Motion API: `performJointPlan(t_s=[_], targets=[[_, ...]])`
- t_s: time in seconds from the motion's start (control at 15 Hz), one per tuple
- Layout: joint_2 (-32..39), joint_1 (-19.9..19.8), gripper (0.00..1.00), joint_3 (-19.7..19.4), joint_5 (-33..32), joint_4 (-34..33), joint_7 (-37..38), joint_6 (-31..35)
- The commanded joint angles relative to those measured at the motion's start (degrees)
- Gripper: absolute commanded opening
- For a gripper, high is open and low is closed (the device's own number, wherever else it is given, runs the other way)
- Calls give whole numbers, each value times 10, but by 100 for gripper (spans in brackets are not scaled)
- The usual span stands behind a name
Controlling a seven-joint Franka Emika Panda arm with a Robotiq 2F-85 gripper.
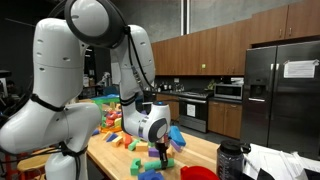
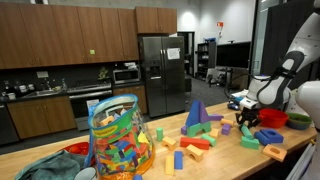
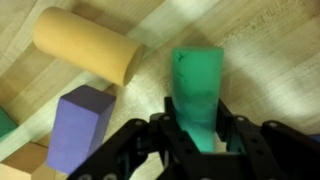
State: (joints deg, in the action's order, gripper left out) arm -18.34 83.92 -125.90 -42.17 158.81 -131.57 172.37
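Wooden table (image 3: 270, 50) strewn with toy blocks.
In the wrist view, an orange cylinder (image 3: 88, 45) lies on its side ahead and to the left of the gripper (image 3: 200, 135). A purple block (image 3: 80, 125) lies close at its left and a green block (image 3: 197, 85) sits between its fingers. In an exterior view, a clear bag of blocks (image 2: 118, 135) stands well apart from it.

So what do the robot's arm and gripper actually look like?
The arm is made of glossy white, rounded shells with thin black bands at the joints. Its wrist ends in a white and grey housing, and the gripper is black, with angular matte black fingers. No markings can be made out.
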Motion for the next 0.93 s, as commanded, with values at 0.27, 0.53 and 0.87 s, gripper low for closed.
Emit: performJointPlan(t_s=[0.27, 0.53, 0.87], targets=[[0, 1, 65, -3, -3, 0, 2, 1], [-1, -3, 81, -5, -20, 0, 9, 10], [-4, -34, 100, 15, -59, 0, 12, 33]])
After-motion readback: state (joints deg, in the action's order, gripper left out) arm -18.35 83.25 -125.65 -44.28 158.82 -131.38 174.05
